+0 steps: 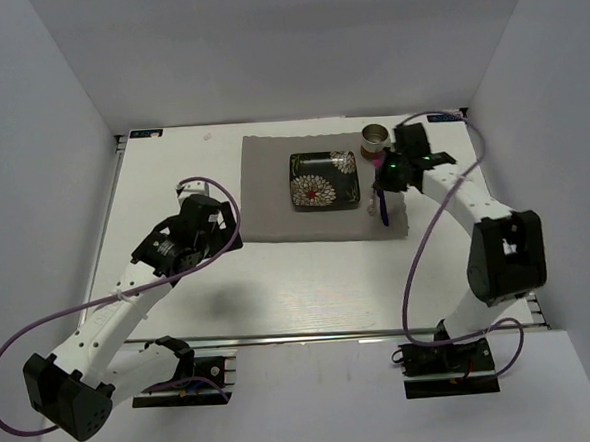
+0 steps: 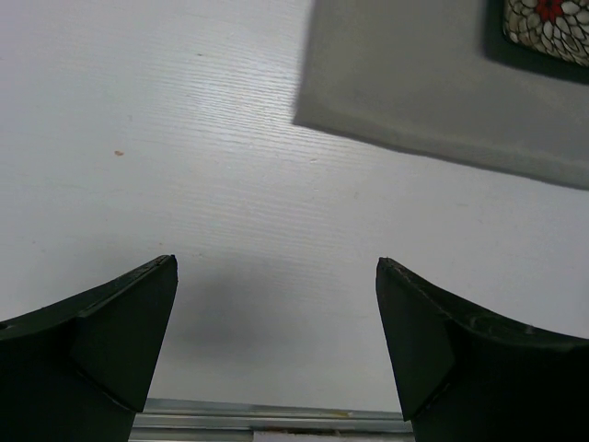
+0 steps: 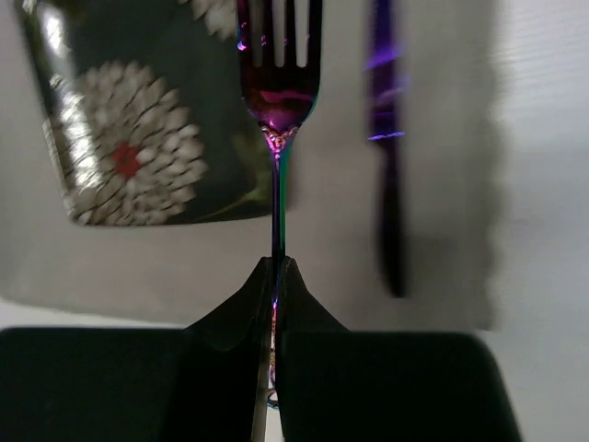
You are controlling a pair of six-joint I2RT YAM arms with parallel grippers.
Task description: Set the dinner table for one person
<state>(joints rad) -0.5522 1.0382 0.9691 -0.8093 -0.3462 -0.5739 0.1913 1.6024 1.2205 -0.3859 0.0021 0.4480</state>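
Right, you are in the middle of placing the fork [image 3: 278, 101]. The right gripper [image 3: 276, 269] is clenched on its thin handle, tines pointing away from the wrist, over the strip of mat [image 3: 340, 258] between the plate [image 3: 129, 138] and the knife [image 3: 386, 184]. The knife already lies on the mat, close to its right edge. I cannot tell whether the fork touches the cloth or hangs just above it.

As I judge it, your next move is to carry the fork over to the left side of the plate, lay it down there, and only then let the fingers part. Keep the tines off the plate's rim and the handle off the knife.

The left gripper [image 2: 276, 276] is spread wide and holds nothing. It hovers over bare table [image 1: 279, 282] just off the mat's near left corner. The table itself lies under everything, white and flat, with its rail [image 2: 276, 414] along the near edge.

Only the right wrist view shows the grip and the gap beside the knife. The top view gives you a mere purple sliver below the gripper. It alone shows the cup [image 1: 375, 136], though, at the mat's far right corner, close beside the right wrist.
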